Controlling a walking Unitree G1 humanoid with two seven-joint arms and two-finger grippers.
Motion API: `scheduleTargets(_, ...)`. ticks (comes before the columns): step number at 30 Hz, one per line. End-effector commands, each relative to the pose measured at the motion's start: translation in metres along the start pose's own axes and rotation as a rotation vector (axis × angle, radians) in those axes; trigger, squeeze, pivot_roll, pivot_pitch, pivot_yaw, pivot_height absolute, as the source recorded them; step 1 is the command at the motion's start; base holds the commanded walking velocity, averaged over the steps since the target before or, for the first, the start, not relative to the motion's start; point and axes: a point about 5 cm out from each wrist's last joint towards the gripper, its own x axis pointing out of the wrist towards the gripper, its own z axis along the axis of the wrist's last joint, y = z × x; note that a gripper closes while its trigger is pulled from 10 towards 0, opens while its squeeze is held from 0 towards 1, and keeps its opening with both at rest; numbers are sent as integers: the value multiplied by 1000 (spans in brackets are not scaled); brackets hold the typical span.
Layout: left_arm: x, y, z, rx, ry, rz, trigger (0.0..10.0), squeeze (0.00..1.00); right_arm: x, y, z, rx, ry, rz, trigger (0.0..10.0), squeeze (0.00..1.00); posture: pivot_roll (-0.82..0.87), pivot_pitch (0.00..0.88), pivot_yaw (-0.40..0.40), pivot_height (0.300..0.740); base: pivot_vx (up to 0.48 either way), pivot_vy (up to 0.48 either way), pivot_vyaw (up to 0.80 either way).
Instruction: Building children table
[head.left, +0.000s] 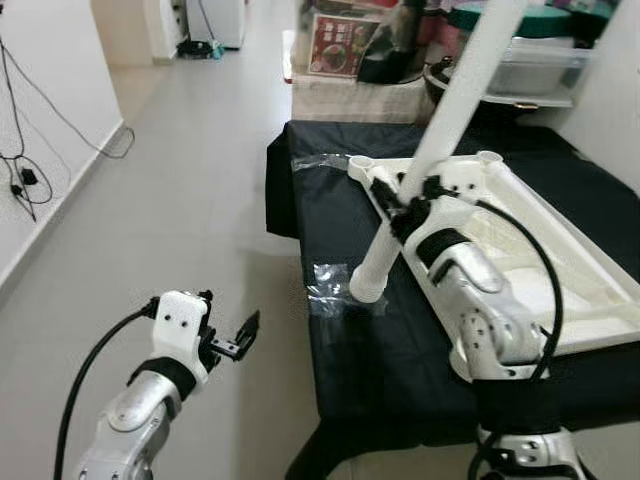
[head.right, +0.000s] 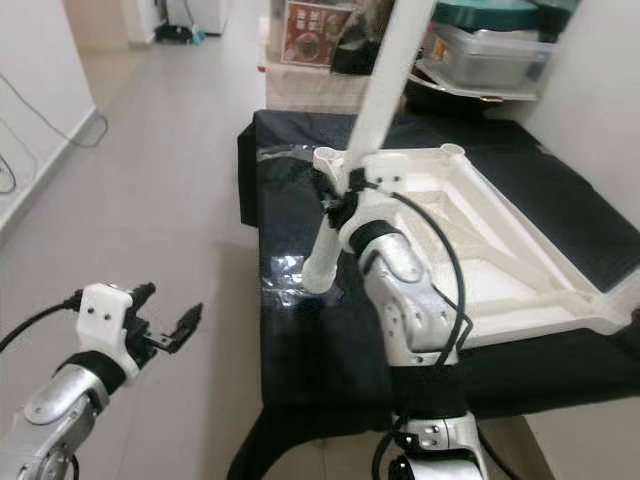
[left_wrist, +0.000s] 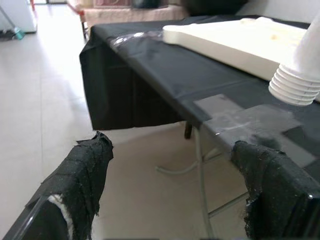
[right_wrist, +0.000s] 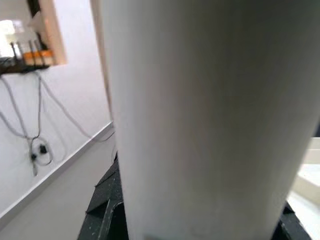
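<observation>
Silver arms with white wrist housings, black cables, and black jaws wrapped in frayed fabric.

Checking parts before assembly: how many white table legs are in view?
1. The white leg is held tilted in the right hand, threaded end near the black table's edge. Others may be hidden.

Even daylight filled my head cameras, soft and nearly shadowless, with glare off the clear tape (head.left: 330, 285) on the black tabletop (head.left: 400, 350). The white leg (right_wrist: 200, 115) blurred my right wrist feed; straight edges bowed toward the frame corners.
</observation>
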Motion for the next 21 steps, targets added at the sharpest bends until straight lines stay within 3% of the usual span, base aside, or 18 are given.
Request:
scheduleTargets(1,-2,-1,-2,15,6,-3,10000,0,1,1,5,1,-28,3,0,0,119,0,-113,740,0,0,0)
scheduleTargets(7,-1,-2,-3,27,8,-7,10000,0,1,5,8,31,-44,36,0,0,118,0,-112,740,0,0,-667)
scheduleTargets(15,1,-3,-3,33,7,-7,10000,0,1,10,12,17,-60,86,0,0,116,0,-119,740,0,0,0)
scheduleTargets(21,1,-4,-4,35,6,-1,10000,0,2,17,15,30,-69,145,0,0,119,0,-125,740,0,-440,-495)
